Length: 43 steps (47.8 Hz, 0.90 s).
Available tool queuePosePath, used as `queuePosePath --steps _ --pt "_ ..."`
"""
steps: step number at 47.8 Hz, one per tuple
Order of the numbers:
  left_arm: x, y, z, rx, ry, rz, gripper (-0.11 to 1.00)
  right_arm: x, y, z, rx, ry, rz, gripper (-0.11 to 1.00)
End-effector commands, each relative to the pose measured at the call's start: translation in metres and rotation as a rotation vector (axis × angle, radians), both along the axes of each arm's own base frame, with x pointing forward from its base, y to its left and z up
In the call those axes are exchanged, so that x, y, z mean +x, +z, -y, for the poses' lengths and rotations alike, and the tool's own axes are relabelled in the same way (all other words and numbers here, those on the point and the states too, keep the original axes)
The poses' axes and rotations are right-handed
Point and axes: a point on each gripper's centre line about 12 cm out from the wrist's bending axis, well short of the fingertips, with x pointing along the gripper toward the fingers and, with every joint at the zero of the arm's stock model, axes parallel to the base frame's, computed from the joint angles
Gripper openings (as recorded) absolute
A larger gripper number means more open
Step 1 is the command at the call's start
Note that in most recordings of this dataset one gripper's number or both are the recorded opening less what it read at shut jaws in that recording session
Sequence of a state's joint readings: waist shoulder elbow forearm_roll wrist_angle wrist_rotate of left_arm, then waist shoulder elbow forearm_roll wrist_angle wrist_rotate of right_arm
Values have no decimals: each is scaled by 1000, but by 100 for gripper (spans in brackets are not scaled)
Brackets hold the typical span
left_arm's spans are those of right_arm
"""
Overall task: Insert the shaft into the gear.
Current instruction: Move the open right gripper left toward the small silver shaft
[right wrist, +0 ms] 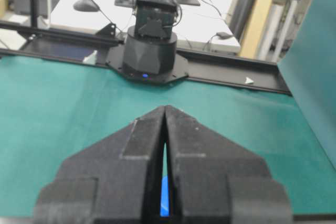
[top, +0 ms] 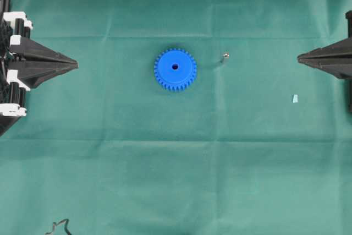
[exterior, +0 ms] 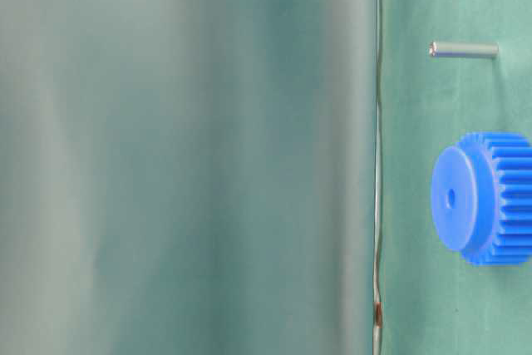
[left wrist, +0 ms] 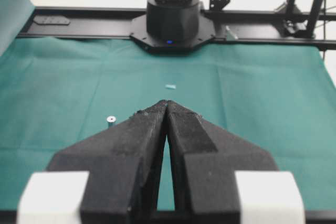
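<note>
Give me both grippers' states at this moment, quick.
Left gripper: shut, fingertips together, holding nothing.
Right gripper: shut, holding nothing.
The shaft and gear lie untouched on the cloth.

Matte black wedge-shaped fingers (left wrist: pixel 142 145) with white blocks at their roots on the left gripper only, black round arm bases.

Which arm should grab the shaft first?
Probably right. The shaft stands upright on the cloth on the right gripper's side of the gear, which sits between it and the left gripper. Both grippers are shut and empty.
</note>
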State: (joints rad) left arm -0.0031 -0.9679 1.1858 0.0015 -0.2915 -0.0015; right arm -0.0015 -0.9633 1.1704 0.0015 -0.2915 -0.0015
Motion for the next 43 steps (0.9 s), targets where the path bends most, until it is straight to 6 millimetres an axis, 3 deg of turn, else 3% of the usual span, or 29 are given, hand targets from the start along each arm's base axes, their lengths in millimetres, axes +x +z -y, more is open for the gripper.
queuePosePath --steps 1,7,19,36,40,43 --pt "3 14 0 10 -2 18 0 4 -2 1 -14 -6 -17 2" --pt "4 13 0 7 -3 5 0 8 -3 5 -10 -24 -51 2" --pt "3 13 0 3 -3 5 0 17 18 12 -1 -55 -31 2" --pt "3 13 0 3 -3 6 0 58 -13 32 23 -123 -232 3" --pt "3 14 0 3 -3 6 0 67 -23 37 30 -137 -276 13" --pt "3 13 0 4 -3 5 0 74 -30 40 31 -145 -306 28"
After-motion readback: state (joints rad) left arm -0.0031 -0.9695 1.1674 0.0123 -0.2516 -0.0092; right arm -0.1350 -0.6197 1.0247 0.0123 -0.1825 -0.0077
